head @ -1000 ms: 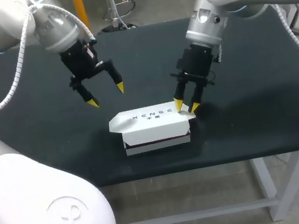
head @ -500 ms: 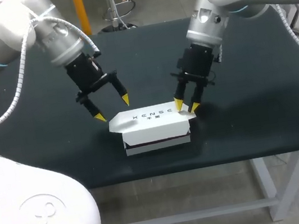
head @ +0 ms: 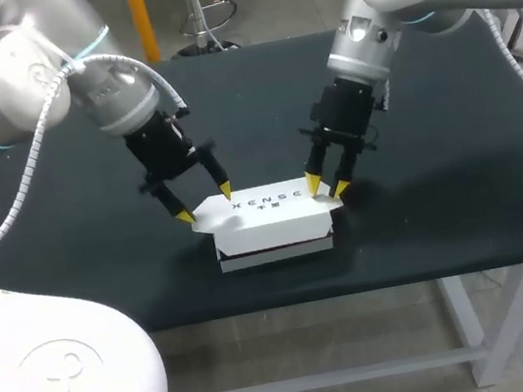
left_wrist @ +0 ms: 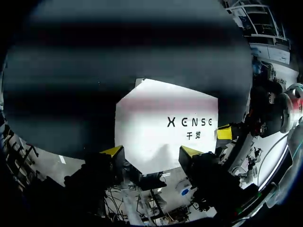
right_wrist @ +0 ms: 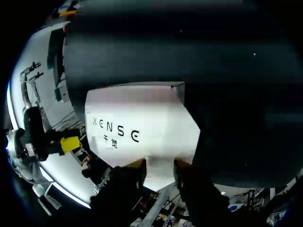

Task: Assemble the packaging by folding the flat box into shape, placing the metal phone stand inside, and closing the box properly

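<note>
We are viewing one white box (head: 270,216), lid down, and two grippers. Our left gripper (head: 205,203) is hanging released; our right gripper (head: 326,186) is pinching its flap

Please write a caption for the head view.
Left gripper, open, and right gripper poised at opposite ends of the white box.

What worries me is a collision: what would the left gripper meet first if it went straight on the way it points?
Probably the lid of the white box, near its left end: the left gripper, fingers open, points down at it; the gap is unclear.
</note>
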`<state>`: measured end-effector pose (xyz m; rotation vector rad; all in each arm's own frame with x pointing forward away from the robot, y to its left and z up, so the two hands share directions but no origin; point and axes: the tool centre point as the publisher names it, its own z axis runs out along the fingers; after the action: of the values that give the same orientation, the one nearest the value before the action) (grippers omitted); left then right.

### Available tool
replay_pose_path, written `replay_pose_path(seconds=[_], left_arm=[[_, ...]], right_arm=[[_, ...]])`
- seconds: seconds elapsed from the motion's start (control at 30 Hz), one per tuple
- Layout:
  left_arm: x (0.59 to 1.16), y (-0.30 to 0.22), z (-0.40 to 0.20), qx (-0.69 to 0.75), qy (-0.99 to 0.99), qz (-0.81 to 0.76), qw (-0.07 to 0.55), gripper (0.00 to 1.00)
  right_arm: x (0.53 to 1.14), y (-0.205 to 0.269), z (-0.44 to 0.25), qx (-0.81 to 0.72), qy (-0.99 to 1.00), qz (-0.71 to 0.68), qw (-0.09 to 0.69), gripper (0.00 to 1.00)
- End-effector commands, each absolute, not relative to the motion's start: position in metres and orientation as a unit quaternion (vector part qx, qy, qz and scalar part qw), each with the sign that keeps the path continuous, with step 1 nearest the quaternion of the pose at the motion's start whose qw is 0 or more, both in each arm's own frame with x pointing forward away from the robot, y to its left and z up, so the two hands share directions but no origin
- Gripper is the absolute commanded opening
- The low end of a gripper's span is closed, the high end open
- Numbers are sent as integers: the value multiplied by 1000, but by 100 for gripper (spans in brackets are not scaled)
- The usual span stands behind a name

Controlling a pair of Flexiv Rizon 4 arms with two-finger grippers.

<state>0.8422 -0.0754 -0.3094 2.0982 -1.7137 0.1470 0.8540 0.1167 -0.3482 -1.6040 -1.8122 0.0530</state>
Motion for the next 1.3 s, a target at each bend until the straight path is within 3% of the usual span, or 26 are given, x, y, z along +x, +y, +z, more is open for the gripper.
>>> replay_pose_path(seconds=[0.03, 1.3], left_arm=[[836, -79, -312, 771, -611, 89, 156, 76], [835, -83, -341, 787, -596, 105, 118, 62]], right_arm=[[852, 117, -349, -621, -700, 18, 352, 42], [839, 118, -359, -641, -698, -74, 311, 42]])
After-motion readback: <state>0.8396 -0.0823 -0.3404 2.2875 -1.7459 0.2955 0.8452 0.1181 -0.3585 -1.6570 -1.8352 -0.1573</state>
